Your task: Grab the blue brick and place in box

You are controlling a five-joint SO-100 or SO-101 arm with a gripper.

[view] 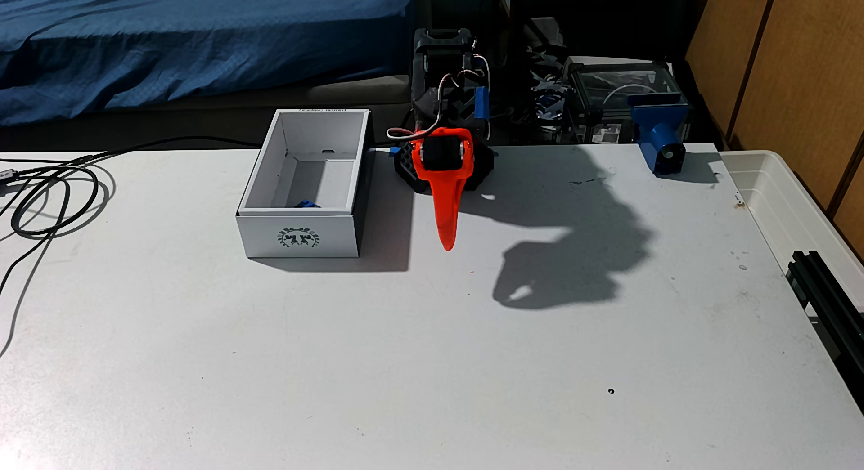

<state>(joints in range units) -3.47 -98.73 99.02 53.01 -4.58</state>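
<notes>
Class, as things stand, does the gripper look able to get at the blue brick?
Probably yes: the blue brick lies in the open-topped box, hard against its near wall; the gripper hangs beside the box, so it must come from above.

The box [299, 236] is white, with a dark wreath-like emblem printed on its near short side. The brick [306, 203] inside is bright blue. The gripper [448, 246] is orange, the table [421, 358] pale grey, the cables [51, 194] black.
</notes>
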